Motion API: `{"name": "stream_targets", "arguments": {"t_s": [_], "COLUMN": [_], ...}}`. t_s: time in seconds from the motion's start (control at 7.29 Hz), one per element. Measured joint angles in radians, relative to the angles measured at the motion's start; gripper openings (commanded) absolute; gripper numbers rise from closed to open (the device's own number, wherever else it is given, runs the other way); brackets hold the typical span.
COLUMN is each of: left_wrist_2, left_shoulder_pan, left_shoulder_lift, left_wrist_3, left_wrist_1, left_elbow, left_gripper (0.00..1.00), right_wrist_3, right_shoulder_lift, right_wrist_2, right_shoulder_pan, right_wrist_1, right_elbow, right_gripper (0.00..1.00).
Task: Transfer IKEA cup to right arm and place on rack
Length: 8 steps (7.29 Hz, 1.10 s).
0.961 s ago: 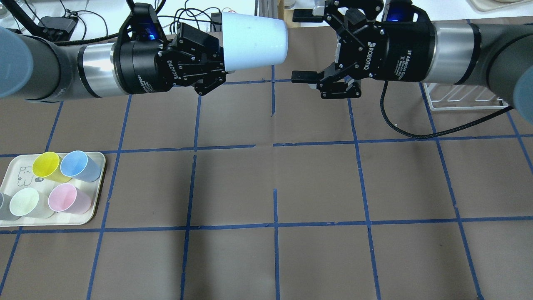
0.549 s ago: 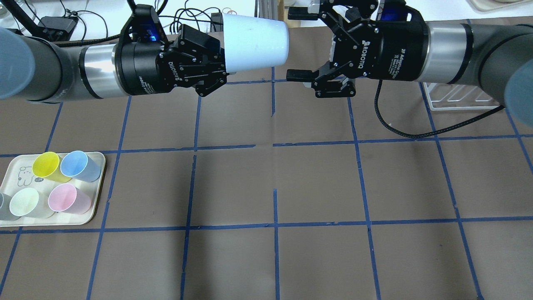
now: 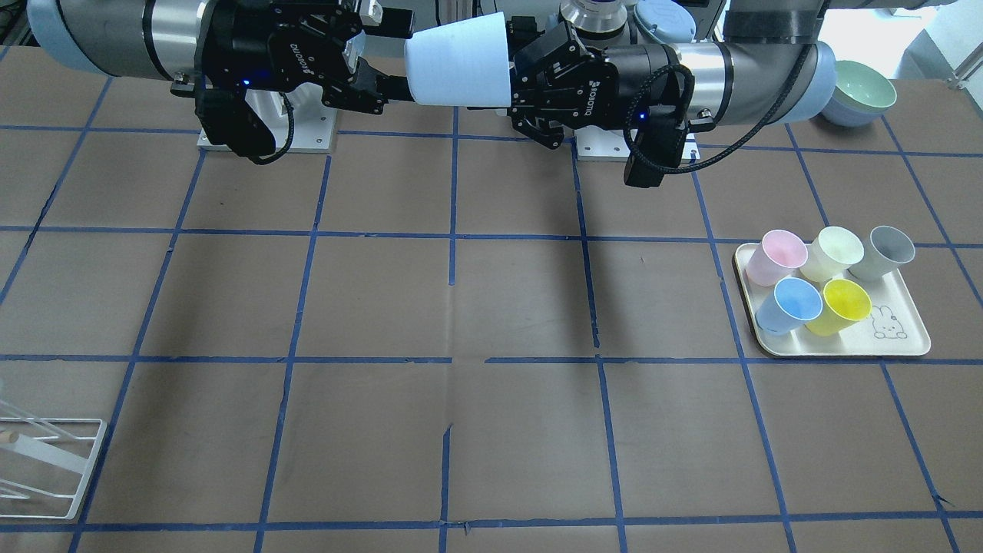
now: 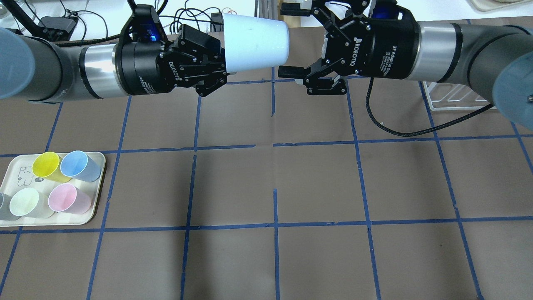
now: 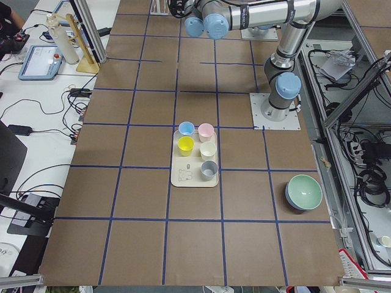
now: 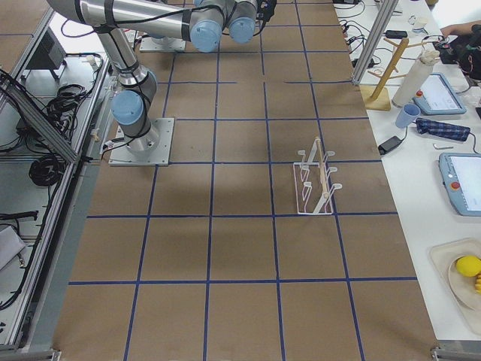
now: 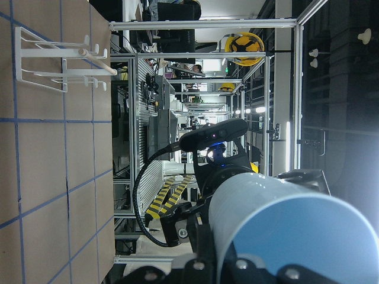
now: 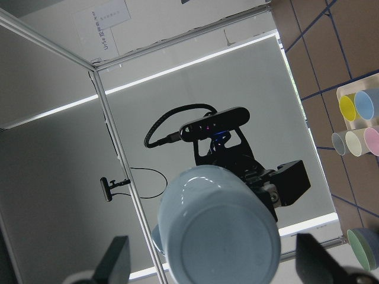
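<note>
The IKEA cup point(image 4: 254, 39), pale powder blue, is held level above the table's far edge, its base toward the right arm. My left gripper point(image 4: 219, 46) is shut on its rim end; this also shows in the front-facing view point(image 3: 513, 73). My right gripper point(image 4: 282, 40) is open, with one finger on each side of the cup's base end and not closed on it. In the right wrist view the cup's base point(image 8: 219, 236) sits between the two fingertips point(image 8: 115, 260). The white wire rack point(image 4: 454, 96) stands on the table below the right arm.
A cream tray point(image 4: 98, 196) at the near left holds yellow, sky-blue, pink, pale green and grey cups. A black cable point(image 4: 391, 125) loops under the right wrist. A green bowl point(image 3: 864, 84) sits by the left arm's base.
My right gripper has moved left toward the cup, and its open fingers now straddle the cup's base end. The left gripper and cup have hardly moved.
</note>
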Motion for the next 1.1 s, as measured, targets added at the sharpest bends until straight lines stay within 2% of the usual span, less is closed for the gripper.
{"name": "stream_targets", "arguments": {"t_s": [0.14,0.27,0.55,0.69,0.82,0.96,1.1], "left_wrist_2": [0.0,-0.001,0.0,0.0,0.002,0.003,0.001], "left_shoulder_pan": [-0.006,-0.012,-0.015,-0.016,-0.016,-0.017,-0.016], "left_shoulder_lift": [0.0,-0.001,-0.003,-0.004,-0.005,-0.008,-0.008], "left_wrist_3": [0.0,0.0,0.0,0.0,0.0,-0.004,-0.021], "left_wrist_1": [0.001,0.004,0.008,0.009,0.009,0.009,0.008], "left_elbow": [0.0,0.0,0.0,-0.001,-0.001,-0.002,0.0], "left_gripper": [0.0,0.0,0.0,0.36,0.95,1.0,1.0], "right_wrist_3": [0.001,0.001,0.001,0.002,0.002,0.003,0.003], "right_shoulder_lift": [0.005,0.011,0.016,0.016,0.014,0.014,0.016], "right_wrist_2": [0.001,0.002,0.002,0.001,0.0,0.002,-0.001], "right_shoulder_pan": [0.005,0.009,0.009,0.009,0.009,0.007,0.001], "right_wrist_1": [-0.001,-0.002,-0.003,-0.003,-0.004,-0.005,-0.005], "right_elbow": [-0.001,-0.002,-0.002,-0.003,-0.004,-0.008,-0.013], "right_gripper": [0.62,0.33,0.03,0.0,0.0,0.0,0.0]}}
